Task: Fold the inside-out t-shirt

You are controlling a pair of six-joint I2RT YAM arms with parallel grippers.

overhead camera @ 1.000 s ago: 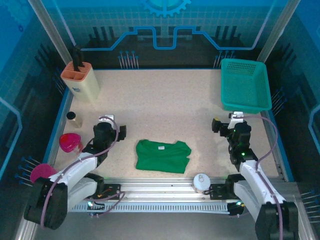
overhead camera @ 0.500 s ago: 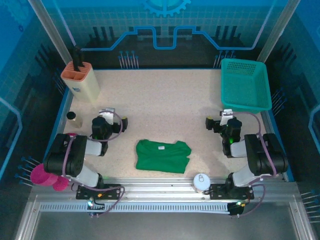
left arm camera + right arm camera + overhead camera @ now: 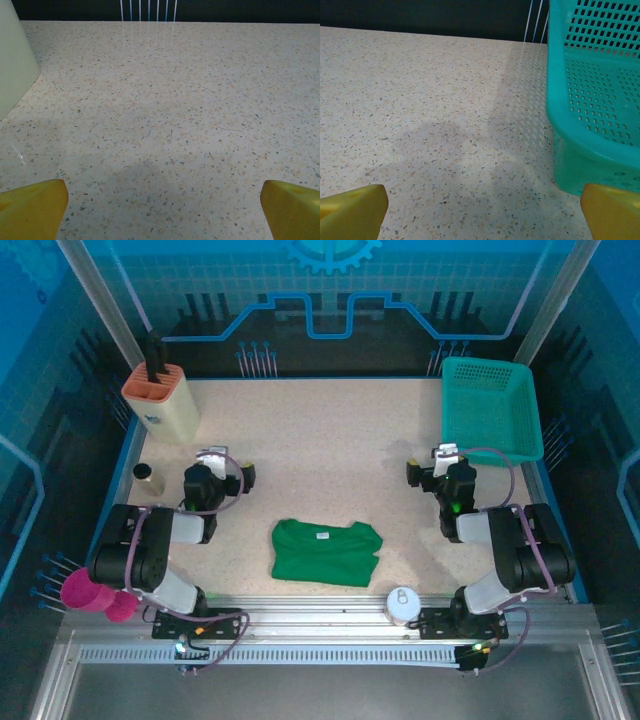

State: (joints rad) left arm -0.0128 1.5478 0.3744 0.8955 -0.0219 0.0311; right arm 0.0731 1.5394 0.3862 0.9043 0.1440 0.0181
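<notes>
no legible txt, t-shirt (image 3: 326,558) neck label (image 3: 322,536) too small

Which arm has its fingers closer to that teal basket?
Right. The right arm's fingers sit open just short of the near left corner of the teal basket; the left arm's fingers are across the table, near the cream holder.

The middle of the tabletop (image 3: 330,440) lies bare from the green t-shirt (image 3: 325,552) back to the far wall, a broad lane between the arms. Ahead of the right gripper (image 3: 482,212) the teal basket (image 3: 595,125) walls off the right side. A cream holder (image 3: 160,405) blocks the far-left corner, a small jar (image 3: 148,478) stands beside the left arm, and a white round object (image 3: 402,605) sits at the near edge.
</notes>
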